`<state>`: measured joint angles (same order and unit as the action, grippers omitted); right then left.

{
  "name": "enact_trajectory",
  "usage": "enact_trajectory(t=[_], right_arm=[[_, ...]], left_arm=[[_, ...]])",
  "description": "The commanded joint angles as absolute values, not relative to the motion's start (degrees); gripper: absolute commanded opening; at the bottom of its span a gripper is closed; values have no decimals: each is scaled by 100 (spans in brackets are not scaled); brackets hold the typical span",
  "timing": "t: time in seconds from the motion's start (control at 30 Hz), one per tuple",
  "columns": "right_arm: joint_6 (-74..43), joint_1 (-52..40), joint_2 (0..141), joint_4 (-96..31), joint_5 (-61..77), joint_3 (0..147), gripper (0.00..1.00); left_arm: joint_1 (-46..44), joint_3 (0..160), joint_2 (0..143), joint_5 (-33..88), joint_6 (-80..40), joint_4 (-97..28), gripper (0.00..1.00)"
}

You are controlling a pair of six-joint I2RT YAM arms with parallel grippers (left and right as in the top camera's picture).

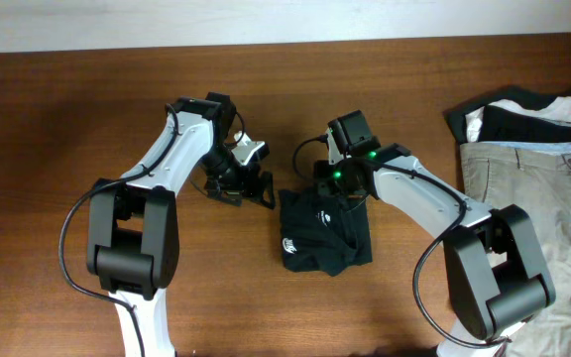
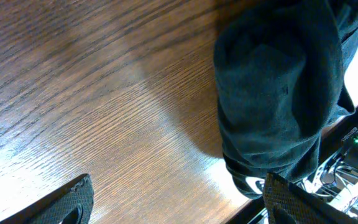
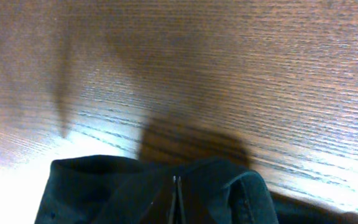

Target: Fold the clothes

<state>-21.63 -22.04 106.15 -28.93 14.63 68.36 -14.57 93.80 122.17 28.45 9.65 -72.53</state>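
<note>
T-shirt (image 1: 327, 236): we see it folded compact on surface (image 1: 67, 119)
left jaws: released, just beside it
right jaws: clenched on its top edge

I count one dark navy T-shirt (image 1: 325, 233) at the centre of the overhead frame and one pair of beige trousers (image 1: 533, 198) at the right edge. The black-and-white garments (image 1: 528, 114) bunched in the upper right look like two or three pieces, but I can't separate them. There is one wooden table (image 1: 48, 119). I have two arms and two grippers: left gripper (image 1: 241, 188), right gripper (image 1: 337, 186).
</note>
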Motion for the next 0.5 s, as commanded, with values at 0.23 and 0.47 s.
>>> enact_trajectory(t=[0.23, 0.47], right_arm=[[-814, -2045, 10608, -3293, 1822, 6866, 7], [-1122, -1487, 10068, -5168, 1345, 7341, 4]], left_arm=[[-1461, 9345, 12191, 2757, 1083, -7264, 87], [-1459, 9345, 12191, 2755, 1083, -7240, 87]])
